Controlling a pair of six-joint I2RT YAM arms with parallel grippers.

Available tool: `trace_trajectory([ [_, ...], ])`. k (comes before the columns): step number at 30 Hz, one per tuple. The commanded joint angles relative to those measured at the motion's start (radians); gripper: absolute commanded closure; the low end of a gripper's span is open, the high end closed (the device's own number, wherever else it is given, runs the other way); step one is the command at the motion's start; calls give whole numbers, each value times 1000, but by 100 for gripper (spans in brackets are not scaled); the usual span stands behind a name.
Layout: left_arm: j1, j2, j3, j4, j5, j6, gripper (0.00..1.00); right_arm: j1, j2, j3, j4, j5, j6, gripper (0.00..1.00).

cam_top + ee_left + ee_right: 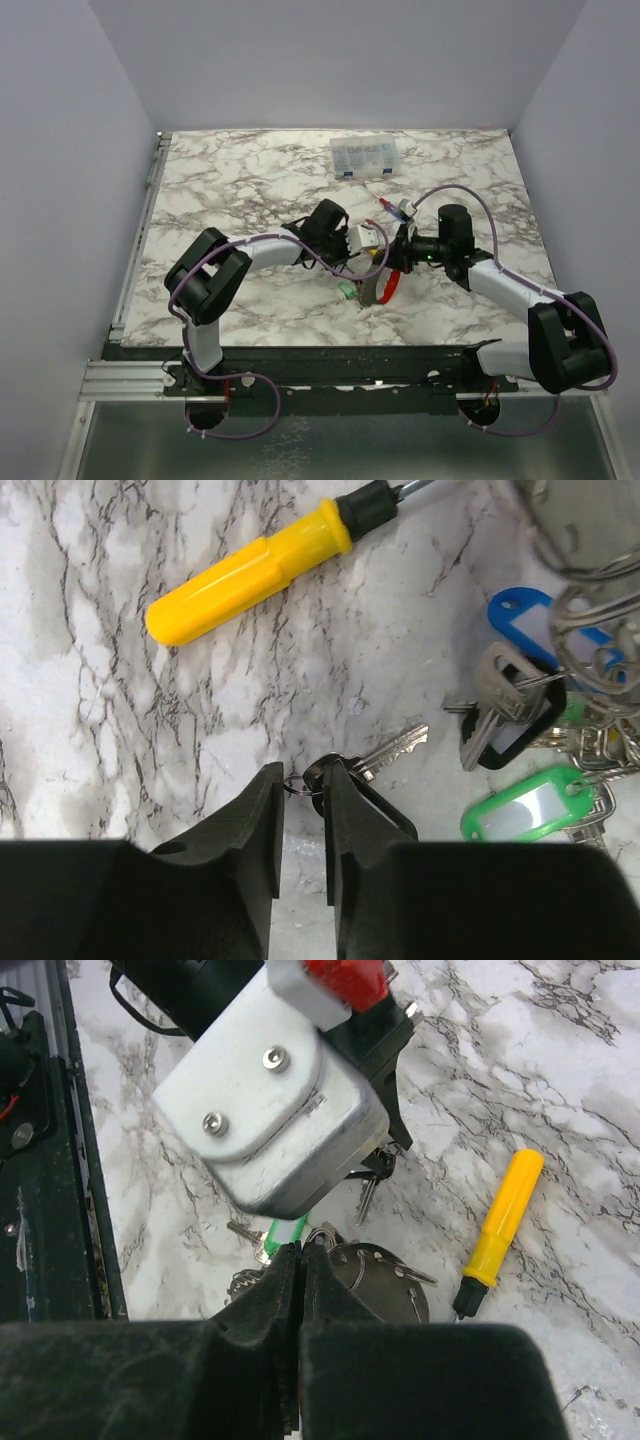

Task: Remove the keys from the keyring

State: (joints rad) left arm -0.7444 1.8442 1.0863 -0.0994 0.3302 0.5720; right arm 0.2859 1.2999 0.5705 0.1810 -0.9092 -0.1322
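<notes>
Just above the marble-patterned tabletop [250, 180], two robot arms meet nose to nose over a bunch of keys [500, 695] near the middle of the surface. The left gripper [303, 780] stands with its jaws only narrowly apart around the small split ring and dark head of a single key [395, 748] lying flat on the marble; whether the pinch is firm cannot be told. The right gripper [300, 1252] is fully closed, its tips in among the silvery wire loops of the bunch, and it is unclear whether a loop is caught between them.

The keys lie fanned out just right of the left gripper in its wrist view, with blue [530, 620], black [510, 730] and green [530, 805] tags among them. The keyring [392, 285], its red band showing from above, is between the two arms, on the side nearer their bases.

A yellow-handled screwdriver [250, 575] lies near the keys. A blue-and-red screwdriver [383, 203] and a clear plastic parts box [365, 157] sit farther back.
</notes>
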Motion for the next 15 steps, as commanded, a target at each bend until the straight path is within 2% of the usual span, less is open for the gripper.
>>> trace_trajectory([
  [1, 43, -31, -30, -63, -63, 33, 80, -8, -32, -8, -25, 6, -28, 99],
  [7, 146, -79, -69, -189, -110, 139, 84, -7, 0, 21, -67, -16, -73, 99],
  [15, 292, -142, -138, -260, -131, 209, 85, 17, 87, 109, -122, -32, -130, 99],
])
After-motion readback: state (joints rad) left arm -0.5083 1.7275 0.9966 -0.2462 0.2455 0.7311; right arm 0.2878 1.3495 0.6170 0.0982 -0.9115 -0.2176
